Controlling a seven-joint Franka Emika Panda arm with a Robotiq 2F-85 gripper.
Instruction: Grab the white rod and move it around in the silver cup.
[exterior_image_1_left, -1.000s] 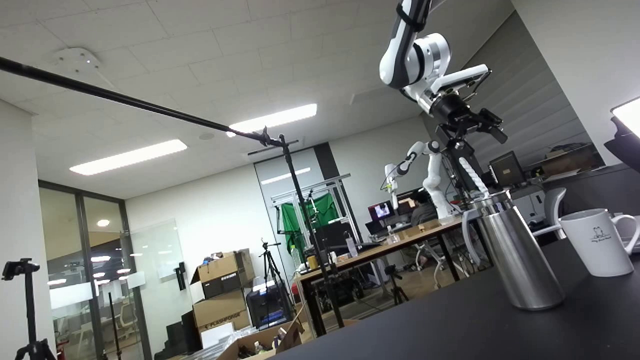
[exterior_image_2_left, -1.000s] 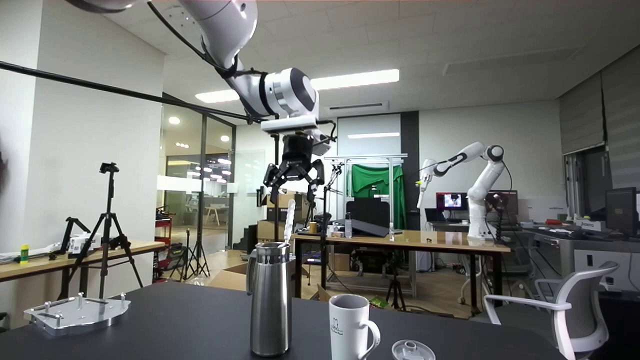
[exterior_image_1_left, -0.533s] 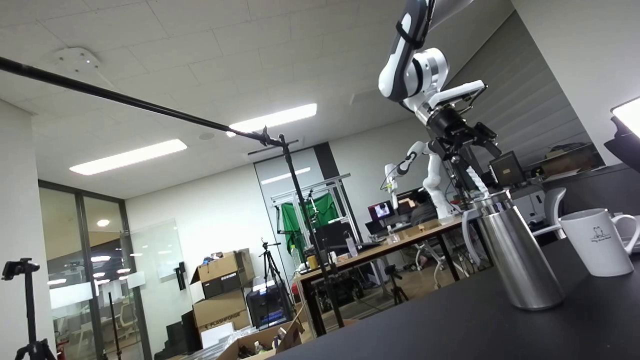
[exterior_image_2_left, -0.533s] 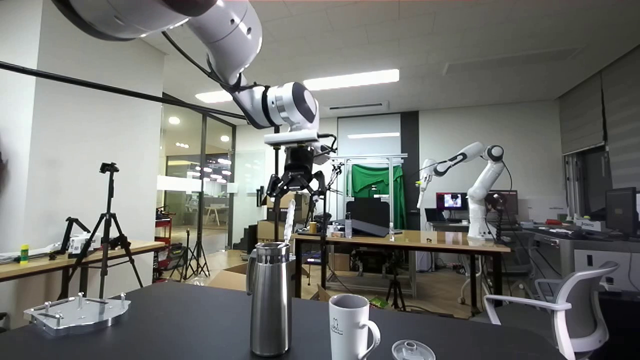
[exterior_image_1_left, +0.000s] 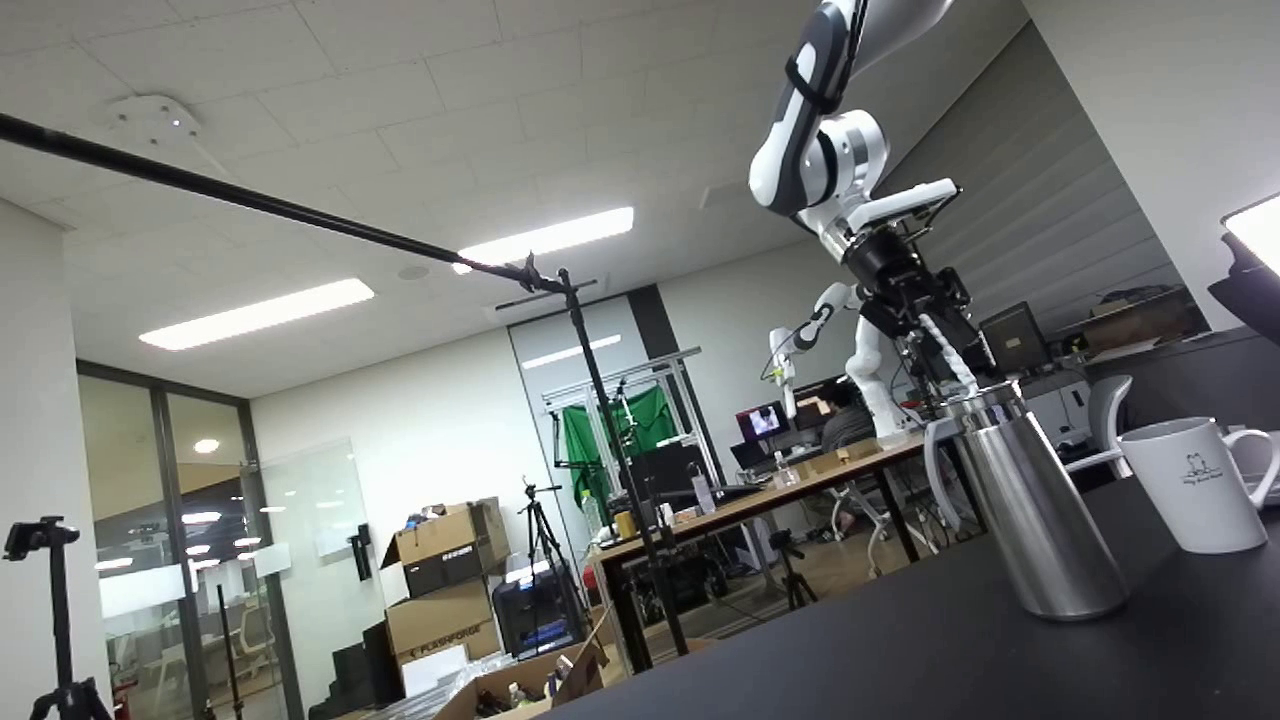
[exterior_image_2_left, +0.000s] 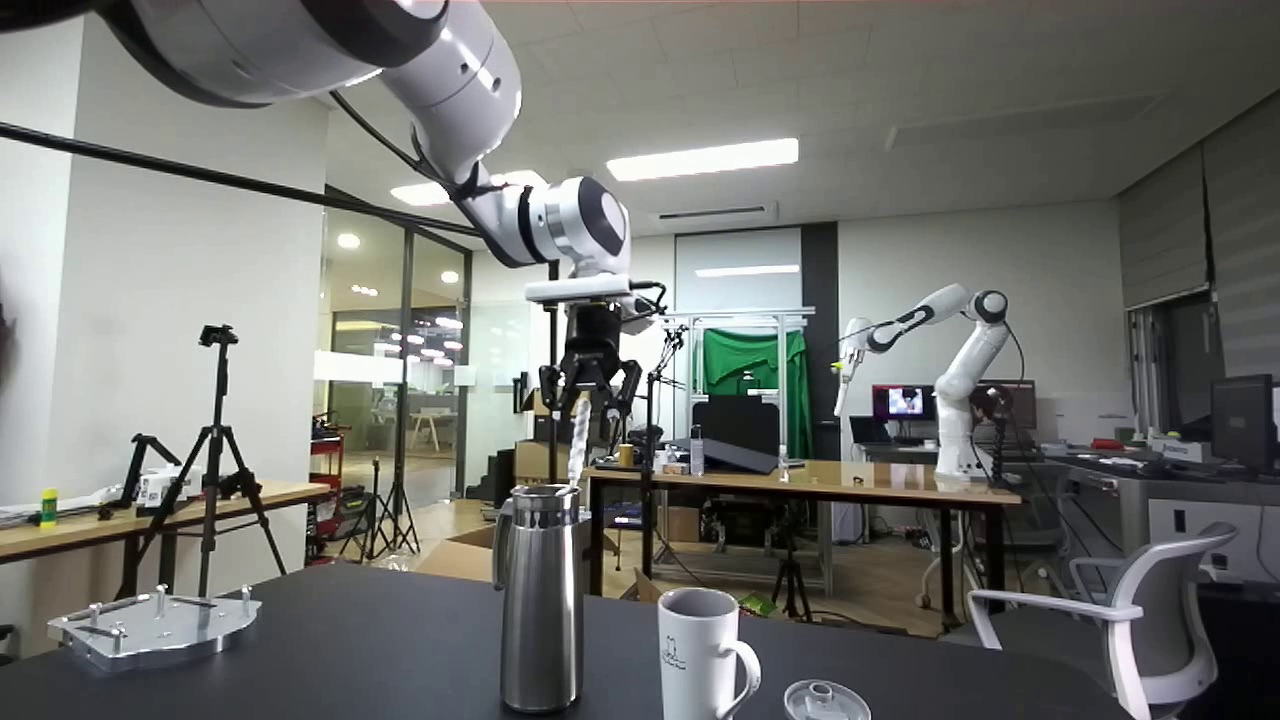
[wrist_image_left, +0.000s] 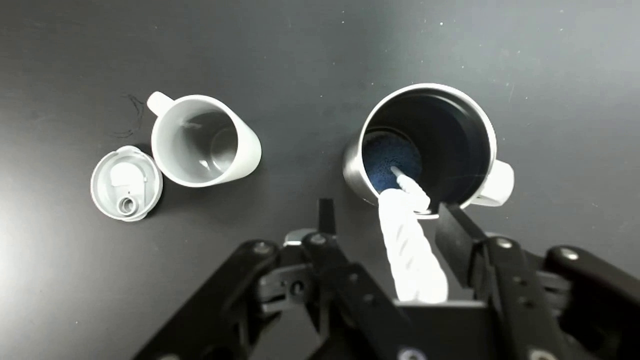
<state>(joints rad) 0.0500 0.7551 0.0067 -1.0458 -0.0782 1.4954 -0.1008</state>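
The task looks early: the reach is as good as finished, while the grip and the stirring remain. The white rod (exterior_image_2_left: 579, 440) already stands tilted in the silver cup (exterior_image_2_left: 541, 620), so nothing has to be put in; the wrist view shows its lower end deep inside, though whether it touches bottom cannot be told. Its upper part rises past the rim, and in both exterior views the jaws are at that upper end. They stand well apart, with the rod between the fingers (wrist_image_left: 460, 245) and not gripped: the wrist view shows a wide gap on one side and a narrower one on the other. The cup is upright on the counter (exterior_image_2_left: 350, 640), beside the white mug (exterior_image_2_left: 695, 655), which has no part in this job. What is left, by all appearances, is to bring the jaws together on the rod, where the nearer finger would probably meet it first and nudge it, then to carry it round inside the cup without dragging or tipping those tall sides.
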